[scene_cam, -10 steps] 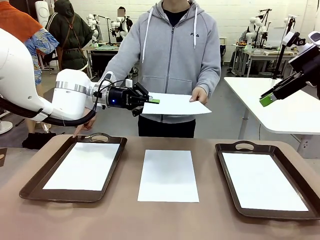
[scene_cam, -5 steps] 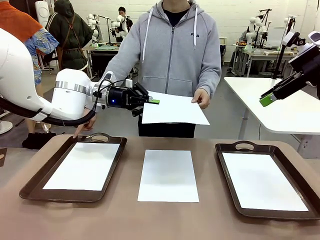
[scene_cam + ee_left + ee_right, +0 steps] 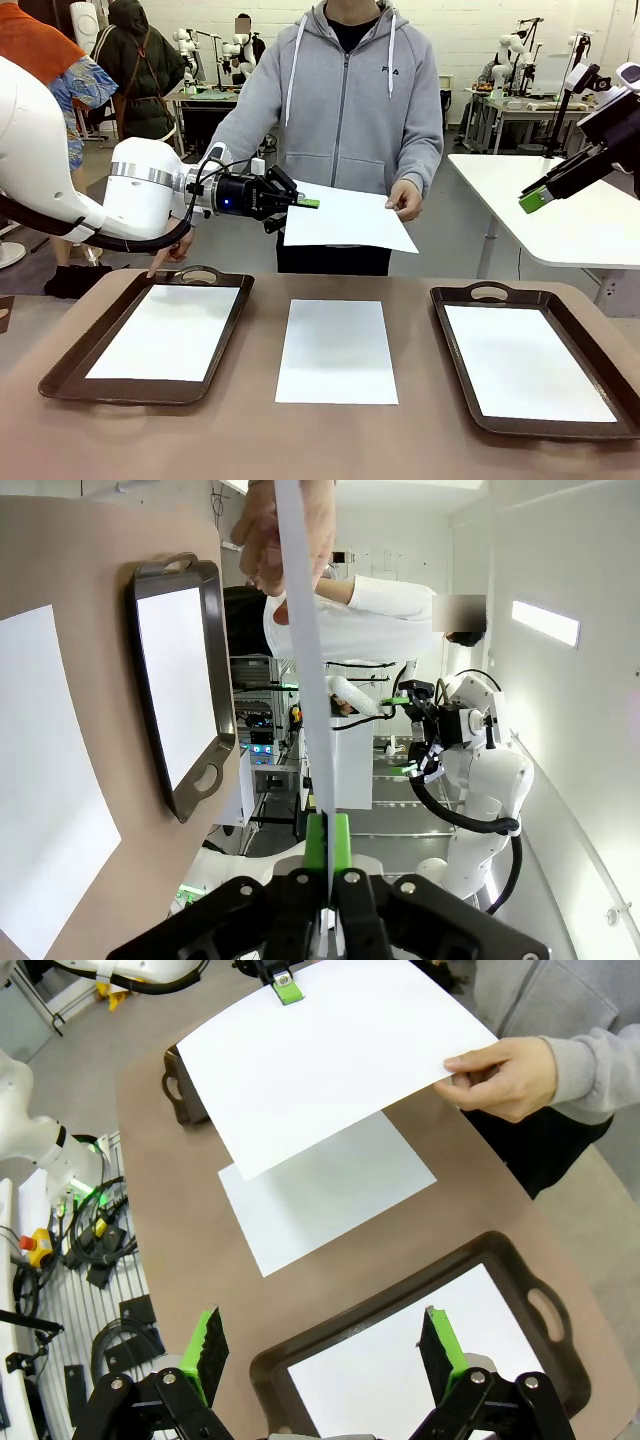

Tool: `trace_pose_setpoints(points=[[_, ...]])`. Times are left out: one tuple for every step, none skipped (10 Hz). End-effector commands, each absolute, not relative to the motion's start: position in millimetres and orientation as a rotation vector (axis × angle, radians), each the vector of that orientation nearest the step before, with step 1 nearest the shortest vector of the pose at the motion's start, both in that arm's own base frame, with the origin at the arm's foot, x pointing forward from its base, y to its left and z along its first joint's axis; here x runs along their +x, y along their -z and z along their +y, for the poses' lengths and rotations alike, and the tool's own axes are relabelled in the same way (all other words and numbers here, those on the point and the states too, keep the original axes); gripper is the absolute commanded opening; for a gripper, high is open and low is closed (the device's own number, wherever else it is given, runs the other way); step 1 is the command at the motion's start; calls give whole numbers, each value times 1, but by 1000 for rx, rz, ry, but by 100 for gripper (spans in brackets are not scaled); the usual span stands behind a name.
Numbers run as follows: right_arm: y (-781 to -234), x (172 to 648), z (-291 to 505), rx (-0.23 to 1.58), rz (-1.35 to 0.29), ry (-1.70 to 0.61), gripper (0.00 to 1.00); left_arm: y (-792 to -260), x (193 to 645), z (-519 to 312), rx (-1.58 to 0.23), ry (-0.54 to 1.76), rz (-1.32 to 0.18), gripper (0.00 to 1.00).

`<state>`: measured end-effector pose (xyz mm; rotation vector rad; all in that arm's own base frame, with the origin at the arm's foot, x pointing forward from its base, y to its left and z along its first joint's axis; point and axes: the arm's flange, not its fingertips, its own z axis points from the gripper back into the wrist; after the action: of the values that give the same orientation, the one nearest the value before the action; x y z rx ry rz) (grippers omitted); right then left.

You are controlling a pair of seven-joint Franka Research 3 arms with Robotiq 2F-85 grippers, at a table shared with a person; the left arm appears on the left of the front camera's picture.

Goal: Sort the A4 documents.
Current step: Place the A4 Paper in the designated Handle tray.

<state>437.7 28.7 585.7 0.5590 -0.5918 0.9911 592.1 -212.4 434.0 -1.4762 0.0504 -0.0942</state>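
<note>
Trays: left tray (image 3: 120, 390) at 9 o'clock on the table (image 3: 300, 440), right tray (image 3: 560, 430) at 3 o'clock; both dark brown, handles toward 12 o'clock.
Contents: left tray sheet (image 3: 165, 333) and right tray sheet (image 3: 525, 362), one lying flat in each, inside the rim.
Loose: middle sheet (image 3: 336, 350), flat on the bare table between the trays.
Held sheet (image 3: 350, 220): in the air at 12 o'clock, above the table's far edge; plain white, blank, thin, its 3 o'clock side drooping.
Left gripper (image 3: 306, 203): clenched on the held sheet's 9 o'clock edge, green pads pinching the paper.
Right gripper (image 3: 325, 1350): released, jaws wide, empty, raised at 2 o'clock.
Person's hand (image 3: 406, 198): at the held sheet's 3 o'clock corner; grip or mere touch cannot be told.
Change: over the last second the held sheet's 3 o'clock side has sagged lower; trays and flat sheets unmoved.
</note>
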Motion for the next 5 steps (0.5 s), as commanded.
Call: trace_pose_setpoints(points=[[-584, 439, 29, 576, -594, -993, 100, -434, 593, -213, -1484, 89, 49, 0], [-584, 439, 29, 576, -594, -993, 100, -434, 593, -213, -1484, 89, 49, 0], [-584, 439, 29, 576, -594, -993, 100, -434, 593, -213, -1484, 89, 49, 0], [-584, 439, 29, 576, -594, -993, 100, -434, 592, -212, -1476, 94, 50, 1], [-584, 439, 29, 576, -594, -993, 100, -435, 591, -213, -1458, 142, 87, 1]])
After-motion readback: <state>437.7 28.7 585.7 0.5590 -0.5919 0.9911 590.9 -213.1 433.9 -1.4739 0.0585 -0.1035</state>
